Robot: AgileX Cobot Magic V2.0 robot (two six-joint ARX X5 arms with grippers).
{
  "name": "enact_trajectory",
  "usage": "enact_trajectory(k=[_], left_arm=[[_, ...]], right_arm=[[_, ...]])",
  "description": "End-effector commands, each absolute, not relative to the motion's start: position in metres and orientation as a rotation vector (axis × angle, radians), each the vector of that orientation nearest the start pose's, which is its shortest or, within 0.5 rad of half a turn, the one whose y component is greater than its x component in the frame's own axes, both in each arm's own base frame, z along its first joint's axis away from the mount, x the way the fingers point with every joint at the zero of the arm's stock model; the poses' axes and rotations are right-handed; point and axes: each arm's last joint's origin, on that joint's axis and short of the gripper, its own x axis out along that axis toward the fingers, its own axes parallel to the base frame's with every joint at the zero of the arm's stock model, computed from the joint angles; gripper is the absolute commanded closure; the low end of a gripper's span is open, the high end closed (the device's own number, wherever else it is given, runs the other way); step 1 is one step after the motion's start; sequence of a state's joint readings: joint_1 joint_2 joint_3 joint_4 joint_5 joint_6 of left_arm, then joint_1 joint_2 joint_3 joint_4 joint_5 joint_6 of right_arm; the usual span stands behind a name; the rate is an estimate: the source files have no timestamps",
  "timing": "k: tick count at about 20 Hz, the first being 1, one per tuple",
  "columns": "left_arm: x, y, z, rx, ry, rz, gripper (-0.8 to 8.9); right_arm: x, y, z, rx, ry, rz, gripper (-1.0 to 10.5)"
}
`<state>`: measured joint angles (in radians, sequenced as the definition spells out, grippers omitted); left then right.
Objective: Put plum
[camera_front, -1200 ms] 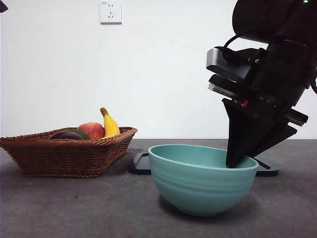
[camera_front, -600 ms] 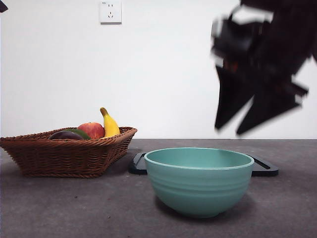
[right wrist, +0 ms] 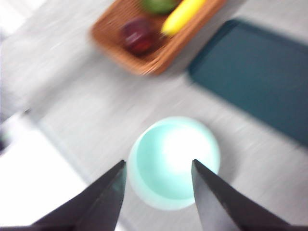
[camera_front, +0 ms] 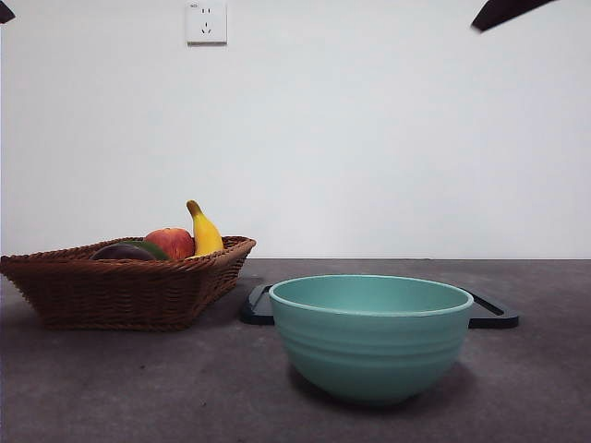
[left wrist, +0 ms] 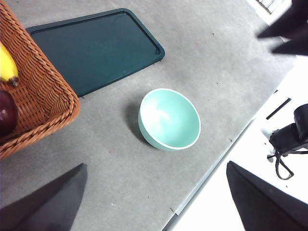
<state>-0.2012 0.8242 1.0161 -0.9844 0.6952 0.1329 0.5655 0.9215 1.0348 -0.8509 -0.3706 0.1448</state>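
— Lying where? Plum sitting in the wicker basket, beside the apple and banana.

— Gripping anything? Right gripper hanging high over the teal bowl, jaws spread, holding nothing. Left gripper hovering well above the table, jaws spread wide, also holding nothing.

— Resting behind the bowl? Dark tray lying flat.

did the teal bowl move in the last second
Yes: the teal bowl shifted slightly left, toward the wicker basket, and levelled out.
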Motion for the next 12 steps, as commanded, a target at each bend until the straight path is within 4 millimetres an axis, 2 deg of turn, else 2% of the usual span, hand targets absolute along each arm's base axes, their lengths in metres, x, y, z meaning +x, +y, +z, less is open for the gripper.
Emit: enact_trajectory(k=[1,5,12], left_arm=[[0.127,-0.045,0.345,-0.071,0.711,-0.908,3.55],[0.127,-0.045,0.345,-0.071,0.71,-0.909,3.55],[0.127,-0.045,0.345,-0.072,0.714,-0.909,3.55]], right_arm=[[0.123,0.093,0.34,0.032,0.86,0.889,7.3],[0.107,0.083,0.339,-0.011,0.906,0.904,7.3],[0.107,0.083,0.339,-0.012,0.895,0.904,7.3]])
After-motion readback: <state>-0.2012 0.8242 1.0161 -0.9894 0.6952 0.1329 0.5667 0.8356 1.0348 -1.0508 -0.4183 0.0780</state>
